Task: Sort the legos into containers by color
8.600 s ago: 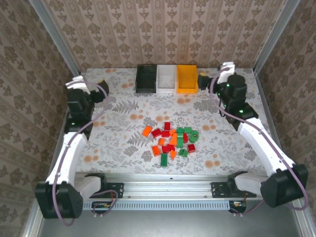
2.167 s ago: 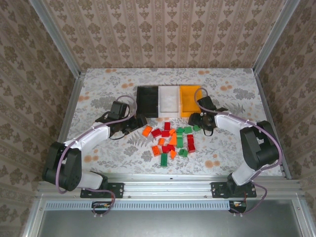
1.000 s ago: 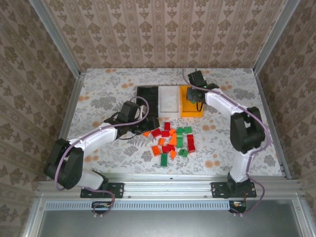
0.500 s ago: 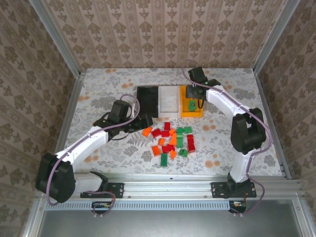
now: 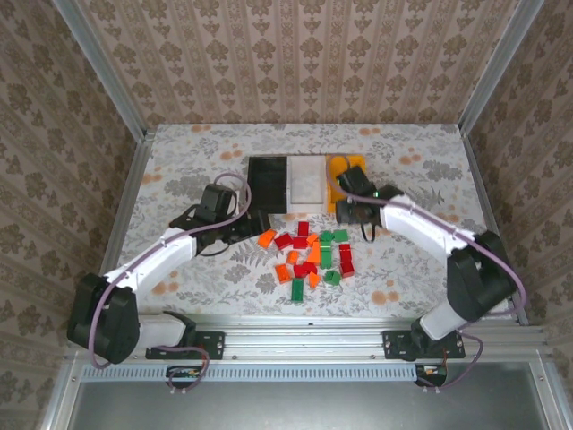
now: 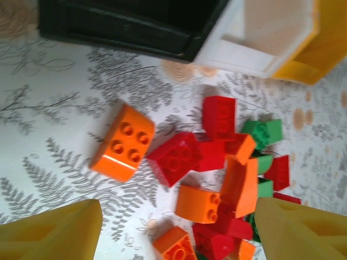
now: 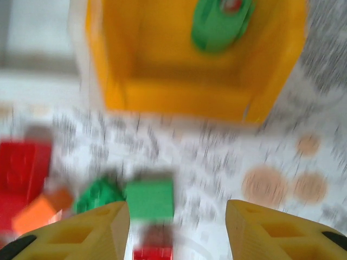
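Left tool (image 6: 179, 230) hung released, empty, by the outlying orange brick (image 6: 122, 143): best centred square across it, clear of the red brick (image 6: 176, 157); right tool (image 7: 176, 222) likewise released.

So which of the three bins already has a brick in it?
The orange-yellow bin, rightmost in the row: a green brick lies inside; the black bin and white bin show none.

The legos (image 5: 313, 255) are red, orange and green, the containers (image 5: 304, 179) black, white and orange-yellow, the table (image 5: 197, 170) leaf-patterned.
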Action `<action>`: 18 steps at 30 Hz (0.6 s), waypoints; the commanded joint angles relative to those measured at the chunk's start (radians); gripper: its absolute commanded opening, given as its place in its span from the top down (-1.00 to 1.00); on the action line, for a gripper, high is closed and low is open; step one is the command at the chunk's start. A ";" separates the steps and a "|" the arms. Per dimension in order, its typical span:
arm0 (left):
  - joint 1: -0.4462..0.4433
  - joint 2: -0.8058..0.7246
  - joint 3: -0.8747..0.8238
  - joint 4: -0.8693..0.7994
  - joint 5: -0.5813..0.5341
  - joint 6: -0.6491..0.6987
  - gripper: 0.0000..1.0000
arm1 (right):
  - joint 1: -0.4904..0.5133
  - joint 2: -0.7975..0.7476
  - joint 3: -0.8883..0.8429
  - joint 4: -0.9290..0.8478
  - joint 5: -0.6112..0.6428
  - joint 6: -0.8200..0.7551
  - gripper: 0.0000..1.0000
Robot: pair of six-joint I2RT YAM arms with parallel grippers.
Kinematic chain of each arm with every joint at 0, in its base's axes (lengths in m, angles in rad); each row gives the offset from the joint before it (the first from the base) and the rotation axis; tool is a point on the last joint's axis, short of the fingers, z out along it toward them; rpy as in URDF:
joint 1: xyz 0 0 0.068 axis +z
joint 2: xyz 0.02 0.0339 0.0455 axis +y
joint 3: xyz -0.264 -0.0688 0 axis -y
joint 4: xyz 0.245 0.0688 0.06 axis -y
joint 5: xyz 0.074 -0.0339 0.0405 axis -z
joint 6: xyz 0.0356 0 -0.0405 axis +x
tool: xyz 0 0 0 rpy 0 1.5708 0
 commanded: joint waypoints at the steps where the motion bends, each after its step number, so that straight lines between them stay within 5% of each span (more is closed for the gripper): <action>1: 0.006 0.047 -0.028 0.002 0.006 -0.001 -0.50 | 0.052 -0.073 -0.109 -0.032 -0.040 0.090 -0.01; 11: -0.007 0.058 -0.025 0.024 0.016 -0.011 -0.50 | 0.094 0.032 -0.199 0.077 -0.118 0.129 -0.18; 18: -0.004 0.007 -0.037 -0.002 -0.001 -0.001 -0.50 | 0.092 0.124 -0.179 0.119 -0.068 0.128 0.00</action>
